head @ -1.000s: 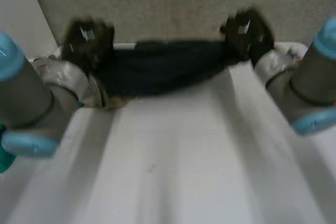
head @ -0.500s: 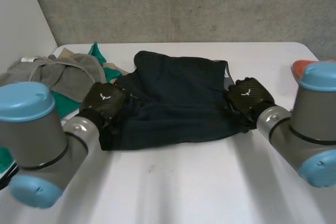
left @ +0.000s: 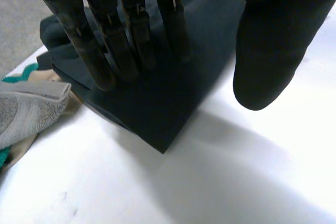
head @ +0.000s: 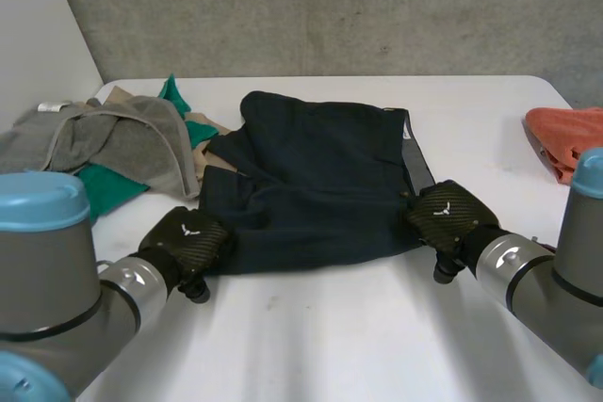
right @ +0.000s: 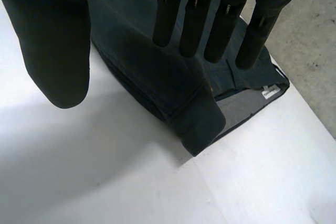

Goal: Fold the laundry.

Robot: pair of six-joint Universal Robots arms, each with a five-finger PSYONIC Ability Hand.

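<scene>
Garment (head: pixel 311 185) of dark navy cloth, folded into a rough rectangle in the middle of the white table (head: pixel 358 336), an open hand at each near corner.
The left hand (head: pixel 187 237) is at the near left corner, its straight fingers (left: pixel 131 40) over the smooth, matte fabric and its thumb spread wide above bare tabletop, holding nothing. The right hand (head: pixel 445 217) is at the near right corner, fingers (right: pixel 194 19) straight above a thick folded edge, thumb apart, also empty. Pale grey lining shows along the garment's right side. A soft grey top (head: pixel 122 138) lies crumpled over green cloth (head: pixel 104 187) to the left, and an orange cloth (head: pixel 565 134) lies at the table's right edge. A rough grey concrete wall (head: pixel 330 7) rises behind.
</scene>
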